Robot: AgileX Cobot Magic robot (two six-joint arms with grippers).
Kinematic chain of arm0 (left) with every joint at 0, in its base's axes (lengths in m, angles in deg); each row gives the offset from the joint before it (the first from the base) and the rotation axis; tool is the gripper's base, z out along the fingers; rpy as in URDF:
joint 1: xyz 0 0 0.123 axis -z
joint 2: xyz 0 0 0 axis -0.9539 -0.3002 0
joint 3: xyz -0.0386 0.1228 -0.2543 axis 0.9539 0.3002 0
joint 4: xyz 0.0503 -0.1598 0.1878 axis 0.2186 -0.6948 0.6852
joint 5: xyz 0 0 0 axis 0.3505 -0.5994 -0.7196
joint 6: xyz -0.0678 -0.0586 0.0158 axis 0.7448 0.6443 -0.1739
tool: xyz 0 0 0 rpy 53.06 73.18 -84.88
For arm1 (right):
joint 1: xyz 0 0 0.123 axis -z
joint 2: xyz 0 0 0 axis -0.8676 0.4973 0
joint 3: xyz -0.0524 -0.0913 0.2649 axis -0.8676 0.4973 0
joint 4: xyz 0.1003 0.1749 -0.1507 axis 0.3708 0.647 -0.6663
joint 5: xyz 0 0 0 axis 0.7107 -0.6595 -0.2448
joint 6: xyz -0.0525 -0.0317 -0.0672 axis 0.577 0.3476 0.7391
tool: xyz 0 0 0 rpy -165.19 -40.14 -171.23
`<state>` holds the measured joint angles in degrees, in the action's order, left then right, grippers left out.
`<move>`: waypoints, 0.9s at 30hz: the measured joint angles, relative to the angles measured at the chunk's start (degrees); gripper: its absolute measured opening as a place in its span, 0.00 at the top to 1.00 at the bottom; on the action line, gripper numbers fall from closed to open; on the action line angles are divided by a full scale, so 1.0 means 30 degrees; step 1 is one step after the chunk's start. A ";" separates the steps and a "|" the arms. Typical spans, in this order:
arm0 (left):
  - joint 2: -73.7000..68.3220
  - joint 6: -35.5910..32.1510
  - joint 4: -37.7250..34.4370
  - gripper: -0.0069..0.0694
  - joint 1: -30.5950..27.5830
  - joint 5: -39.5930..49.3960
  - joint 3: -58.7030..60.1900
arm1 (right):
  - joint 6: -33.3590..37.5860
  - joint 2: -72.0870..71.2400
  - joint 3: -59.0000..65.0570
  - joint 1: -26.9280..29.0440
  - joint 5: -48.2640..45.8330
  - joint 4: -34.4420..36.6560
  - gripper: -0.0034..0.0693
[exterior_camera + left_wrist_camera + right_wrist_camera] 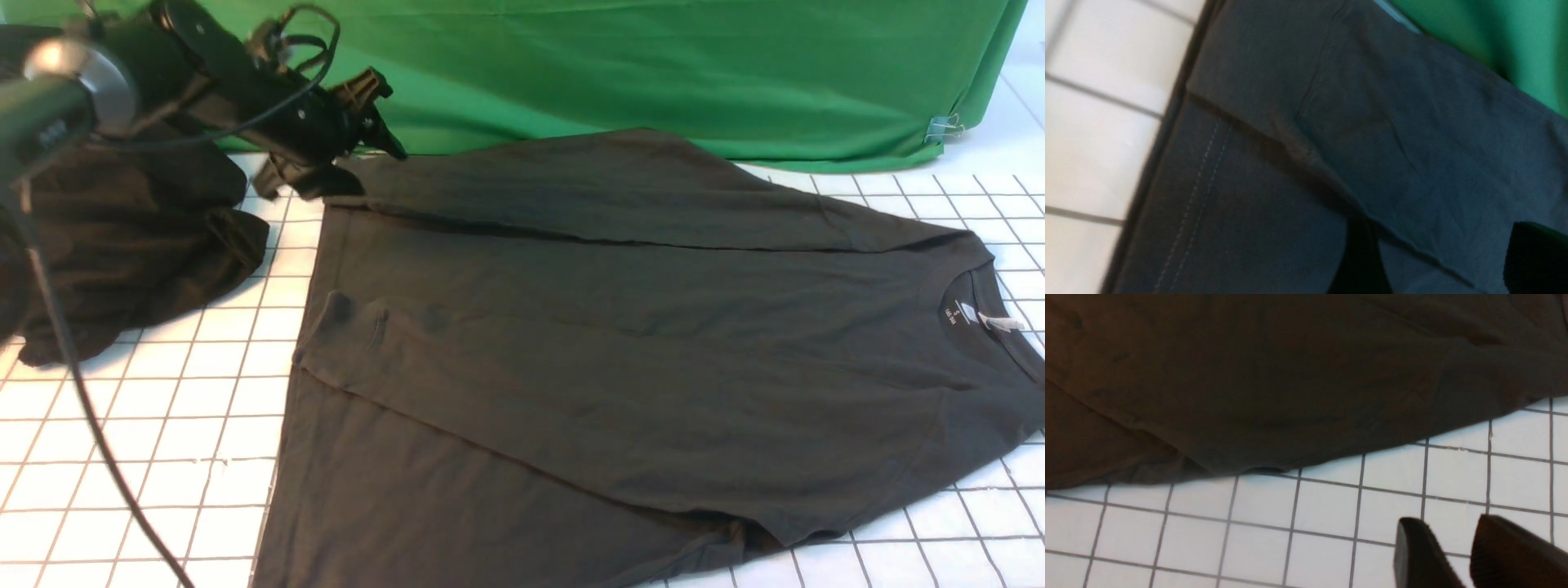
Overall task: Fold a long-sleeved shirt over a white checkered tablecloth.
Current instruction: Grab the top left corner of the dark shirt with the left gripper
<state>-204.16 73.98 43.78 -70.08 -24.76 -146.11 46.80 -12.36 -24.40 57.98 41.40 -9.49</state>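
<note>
Jaws apart: left gripper (335,167) over long-sleeved shirt (620,327) fold, right gripper (1453,555) above white checkered tablecloth (1331,522). Risk: shallow pinch drags fold askew.

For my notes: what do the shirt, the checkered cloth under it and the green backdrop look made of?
The long-sleeved shirt: soft matte knit, likely cotton; limp creases, stitched hem. The white checkered tablecloth: smooth, lying flat, possibly coated fabric or vinyl. The green sheet: thin matte fabric, draped in folds.
</note>
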 joint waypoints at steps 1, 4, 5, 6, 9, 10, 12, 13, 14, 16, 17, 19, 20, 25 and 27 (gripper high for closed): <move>-0.0099 0.0043 -0.0222 0.35 -0.0038 0.0045 -0.0102 | 0.0000 0.0000 0.0000 0.0000 0.0001 0.0000 0.68; -0.1230 0.0813 -0.0965 0.39 -0.0260 0.0475 -0.0460 | 0.0000 0.0000 0.0000 0.0000 0.0068 0.0000 0.68; -0.1435 0.1137 -0.1048 0.39 -0.0298 0.0428 -0.0504 | -0.0019 0.0000 0.0000 0.0000 0.0089 0.0000 0.68; -0.1565 0.1552 -0.1048 0.40 -0.0298 0.0186 -0.0521 | -0.0019 0.0000 0.0000 0.0000 0.0113 0.0000 0.68; -0.1667 0.2121 -0.1146 0.41 -0.0298 -0.0710 -0.0521 | -0.0019 0.0000 0.0000 0.0000 0.0113 0.0000 0.67; -0.1667 0.2287 -0.1207 0.41 -0.0298 -0.1189 -0.0543 | -0.0019 0.0000 0.0000 0.0000 0.0153 0.0000 0.67; -0.1667 0.2416 -0.1261 0.41 -0.0298 -0.1585 -0.0566 | -0.0019 0.0000 0.0000 0.0000 0.0203 0.0000 0.66; -0.1714 0.2446 -0.1275 0.41 -0.0298 -0.1826 -0.0587 | -0.0019 0.0000 0.0000 0.0000 0.0520 0.0000 0.66; -0.1726 0.2446 -0.1275 0.41 -0.0298 -0.1826 -0.0587 | -0.0019 0.0000 0.0000 0.0000 0.0557 0.0000 0.66; -0.2004 0.2619 -0.1303 0.41 -0.0298 -0.1956 -0.0655 | -0.0019 0.0000 0.0000 0.0000 0.1033 0.0000 0.65; -0.2131 0.2817 -0.1415 0.41 -0.0298 -0.1956 -0.0663 | -0.0019 0.0000 0.0000 0.0000 0.1219 0.0000 0.65; -0.2372 0.3281 -0.1854 0.41 -0.0403 -0.1878 -0.0709 | -0.0019 0.0000 0.0000 0.0000 0.1493 0.0000 0.65; -0.2421 0.3401 -0.2081 0.41 -0.0455 -0.1899 -0.0709 | -0.0019 0.0000 0.0000 0.0000 0.1526 0.0000 0.65; -0.2544 0.3487 -0.2661 0.44 -0.0554 -0.2207 -0.0725 | -0.0019 0.0000 0.0000 0.0000 0.1526 0.0000 0.64; -0.2614 0.3487 -0.2661 0.49 -0.0554 -0.2823 -0.0725 | -0.0019 0.0000 0.0000 0.0000 0.1526 0.0000 0.64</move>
<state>-212.00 84.44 35.79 -71.74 -33.23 -148.29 46.74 -12.36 -24.40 57.98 45.98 -9.49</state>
